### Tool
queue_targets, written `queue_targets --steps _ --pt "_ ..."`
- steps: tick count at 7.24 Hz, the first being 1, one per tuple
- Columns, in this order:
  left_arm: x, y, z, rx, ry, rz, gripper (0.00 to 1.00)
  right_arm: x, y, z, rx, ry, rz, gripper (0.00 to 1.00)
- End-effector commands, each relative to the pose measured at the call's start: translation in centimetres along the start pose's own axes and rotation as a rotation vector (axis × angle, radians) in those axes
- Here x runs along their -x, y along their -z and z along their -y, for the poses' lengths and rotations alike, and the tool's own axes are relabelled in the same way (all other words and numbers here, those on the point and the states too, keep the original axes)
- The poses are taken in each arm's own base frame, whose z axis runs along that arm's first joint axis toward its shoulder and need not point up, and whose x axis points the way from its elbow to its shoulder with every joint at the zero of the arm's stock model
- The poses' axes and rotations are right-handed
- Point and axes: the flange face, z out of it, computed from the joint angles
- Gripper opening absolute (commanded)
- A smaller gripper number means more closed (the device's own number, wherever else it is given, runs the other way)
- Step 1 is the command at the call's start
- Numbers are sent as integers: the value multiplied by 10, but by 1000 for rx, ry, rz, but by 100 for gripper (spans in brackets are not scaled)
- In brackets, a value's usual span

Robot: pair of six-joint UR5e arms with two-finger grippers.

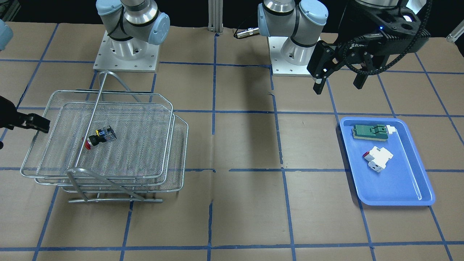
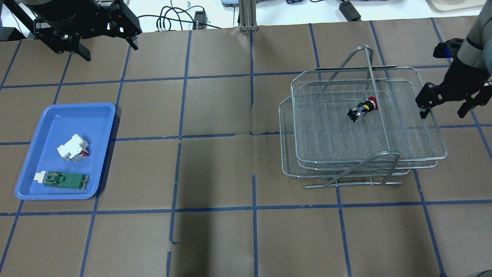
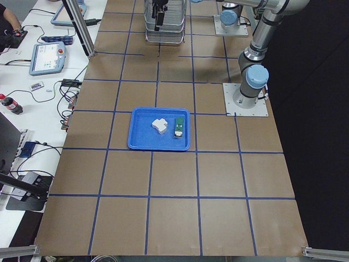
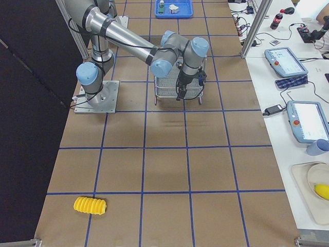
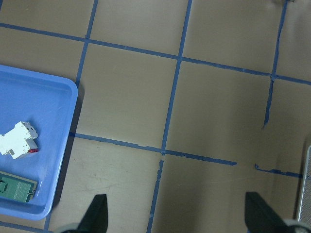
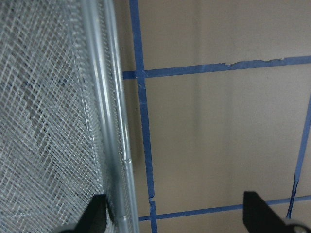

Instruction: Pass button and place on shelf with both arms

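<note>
The button (image 1: 99, 137), black with a red cap, lies on its side on the top tier of the wire-mesh shelf (image 1: 108, 93); it also shows in the overhead view (image 2: 362, 109) on the shelf (image 2: 438, 127). My right gripper (image 2: 442, 113) is open and empty, just outside the shelf's right rim, apart from the button. Its wrist view shows the open fingertips (image 6: 95, 213) beside the mesh edge. My left gripper (image 2: 110, 52) is open and empty, raised at the table's far left, beyond the blue tray; it also shows in the front view (image 1: 339, 87).
A blue plastic tray (image 2: 23, 192) on the left holds a white block with a red tab (image 2: 73, 148) and a green flat part (image 2: 65, 179). A yellow ribbed object (image 4: 90, 205) lies near the table's right end. Bare brown table with blue tape lines lies between tray and shelf.
</note>
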Motion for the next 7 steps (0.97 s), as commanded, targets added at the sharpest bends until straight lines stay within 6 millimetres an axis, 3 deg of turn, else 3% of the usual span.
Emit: queue_targets --steps 1,3,4,5,7 --pt "-1 -4 4 8 3 -6 100 -12 9 14 -8 -3 -5 100" --pt "-1 10 -2 -17 -1 -8 100 -9 25 10 -39 0 -16 100" --pt "0 3 -2 -3 -1 -1 100 -4 61 4 -79 3 -16 100" --pt "-2 0 0 3 -3 -3 100 23 96 -1 -107 35 17 100" --pt "-1 4 -9 1 -3 4 100 82 137 -10 -163 121 -7 100"
